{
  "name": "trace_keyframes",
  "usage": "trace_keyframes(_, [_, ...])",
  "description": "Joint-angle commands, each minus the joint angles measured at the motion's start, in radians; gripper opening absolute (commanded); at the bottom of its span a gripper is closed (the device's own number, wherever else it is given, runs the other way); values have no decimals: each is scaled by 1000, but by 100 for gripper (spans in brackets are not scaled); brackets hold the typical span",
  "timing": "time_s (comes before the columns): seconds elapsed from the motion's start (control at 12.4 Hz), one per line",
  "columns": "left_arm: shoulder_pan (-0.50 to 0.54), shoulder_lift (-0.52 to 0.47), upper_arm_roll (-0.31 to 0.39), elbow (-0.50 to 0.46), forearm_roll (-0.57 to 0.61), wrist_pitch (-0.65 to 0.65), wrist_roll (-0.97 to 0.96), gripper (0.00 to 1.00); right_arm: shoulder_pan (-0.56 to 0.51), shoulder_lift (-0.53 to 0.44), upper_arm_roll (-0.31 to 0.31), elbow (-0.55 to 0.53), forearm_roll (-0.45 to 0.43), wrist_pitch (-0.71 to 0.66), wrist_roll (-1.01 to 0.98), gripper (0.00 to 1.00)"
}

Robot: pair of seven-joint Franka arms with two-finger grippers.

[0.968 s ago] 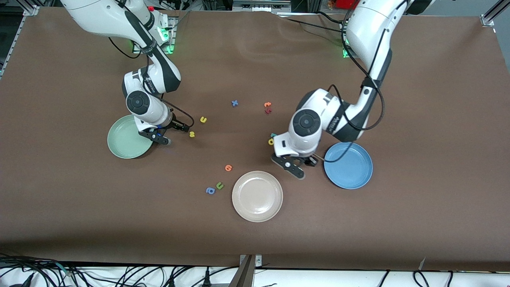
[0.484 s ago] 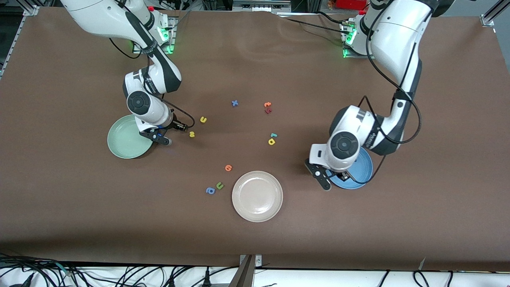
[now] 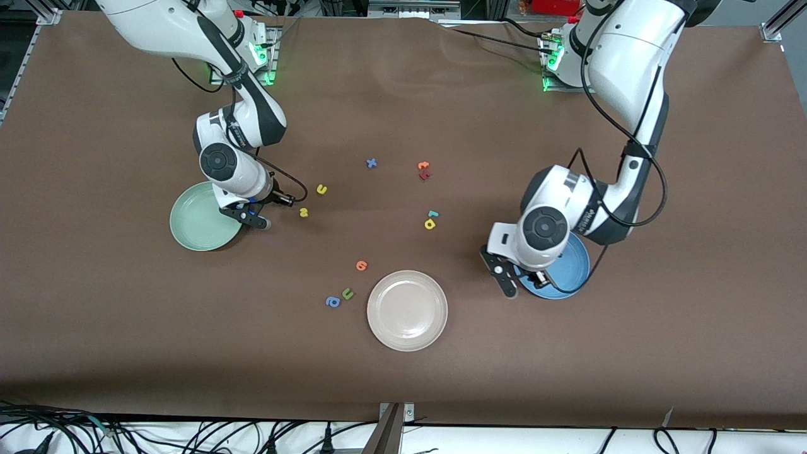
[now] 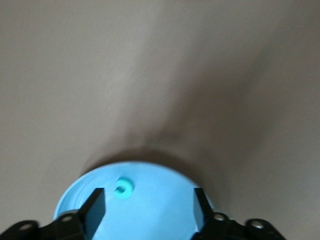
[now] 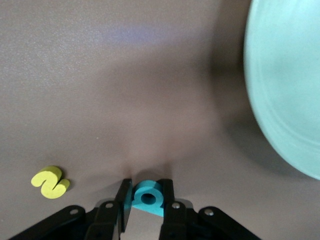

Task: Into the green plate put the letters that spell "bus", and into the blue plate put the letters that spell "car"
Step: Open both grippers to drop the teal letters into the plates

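Foam, so light and squashy: the teal "b" [image 5: 147,198] sits pinched between the right gripper [image 5: 145,197] jaws beside the green plate [image 5: 285,90]. Left gripper [image 4: 147,205] jaws gape above the blue plate [image 4: 150,220], teal "c" [image 4: 123,188] lying on it.

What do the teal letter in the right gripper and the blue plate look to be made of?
The teal letter looks like matte foam: thick, soft-edged, no shine. The right gripper is shut on it. The blue plate looks like smooth plastic, possibly glazed ceramic: even colour, raised rim.
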Motion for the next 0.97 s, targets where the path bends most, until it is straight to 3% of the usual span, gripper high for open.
trace_keyframes(0.0, [-11, -25, -75, -16, 10, -12, -266, 100, -2, -23, 2, 18, 10, -62, -12, 21])
trace_keyframes(0.16, [-13, -1, -137, -14, 5, 12, -448, 100, -2, -70, -24, 105, 9, -257, -37, 20])
trace_keyframes(0.32, [-22, 15, -165, -20, -34, 73, -577, 100, -2, -72, -103, 208, 9, -418, -165, 20])
trace_keyframes(0.65, [-103, 79, -162, -22, -22, 181, -717, 98, -15, -54, -271, 219, 10, -403, -496, 20])
trace_keyframes(0.89, [-146, 105, -158, -41, 40, 193, -723, 79, -92, 3, -283, 216, 10, -355, -641, 20])
